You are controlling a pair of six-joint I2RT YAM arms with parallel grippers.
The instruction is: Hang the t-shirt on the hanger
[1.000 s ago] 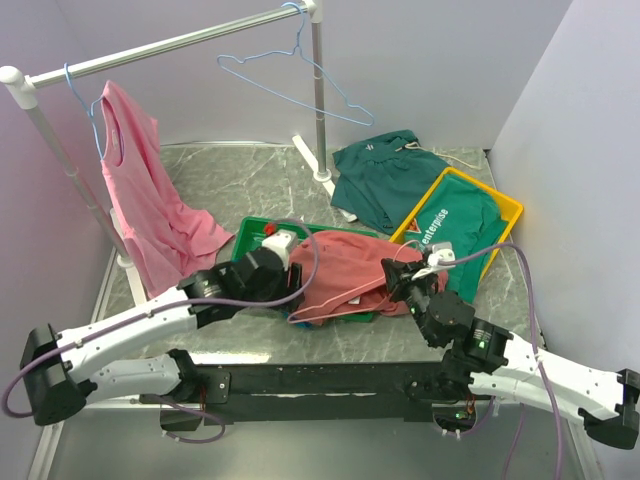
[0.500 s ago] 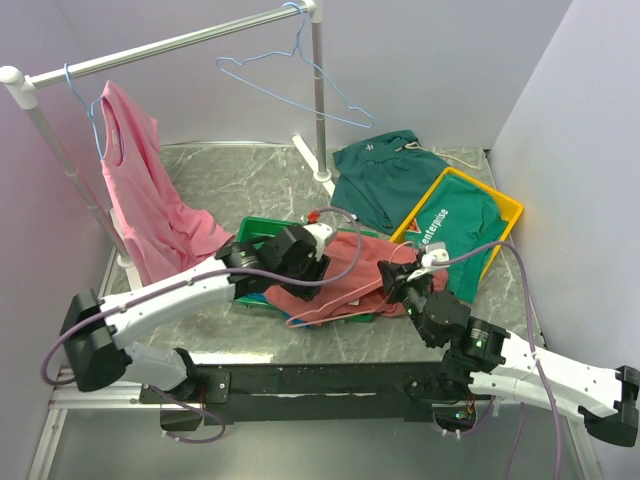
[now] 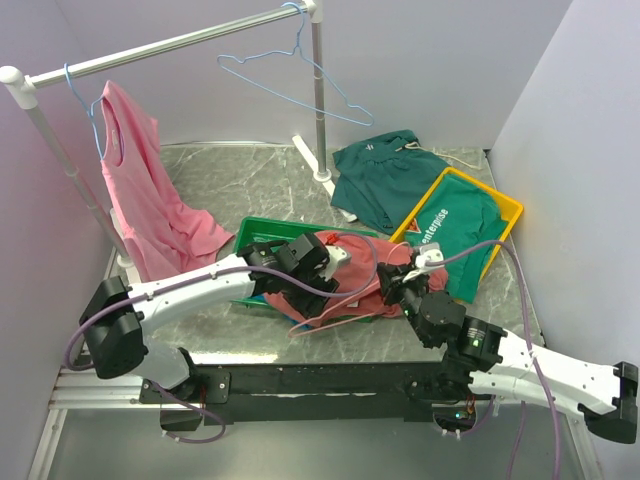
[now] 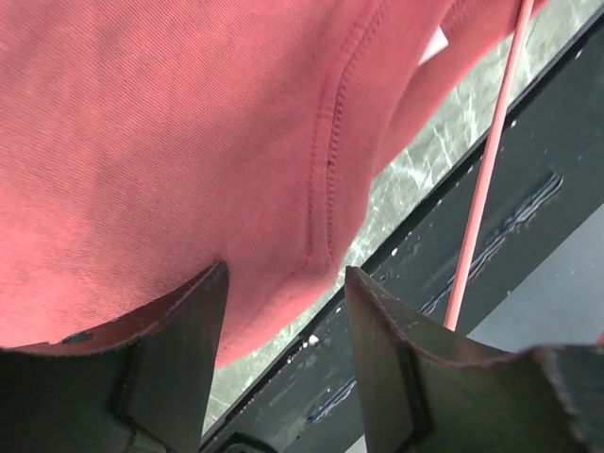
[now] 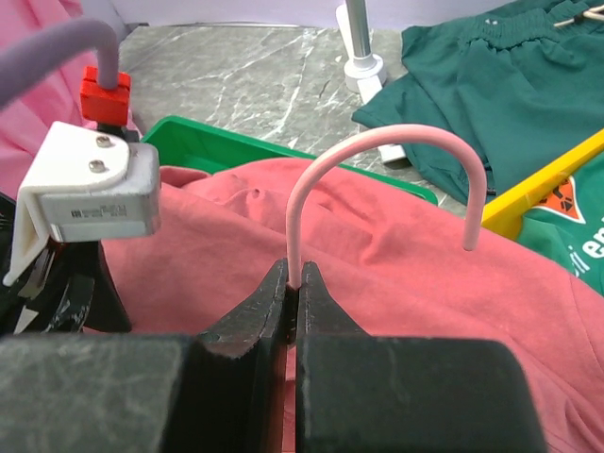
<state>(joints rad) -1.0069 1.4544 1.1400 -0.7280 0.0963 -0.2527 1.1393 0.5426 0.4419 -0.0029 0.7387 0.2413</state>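
Left pincer low, splayed over t-shirt

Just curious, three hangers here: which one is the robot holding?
The pink hanger, pinched below its hook by the right end effector; the blue hangers hang on the rail.

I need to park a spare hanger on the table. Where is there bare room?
Bare marble lies at the back left, between the hanging pink shirt, the rack post and the green tray. A narrower strip runs near right, below the yellow tray. The middle is crowded with the t-shirt and hanger.
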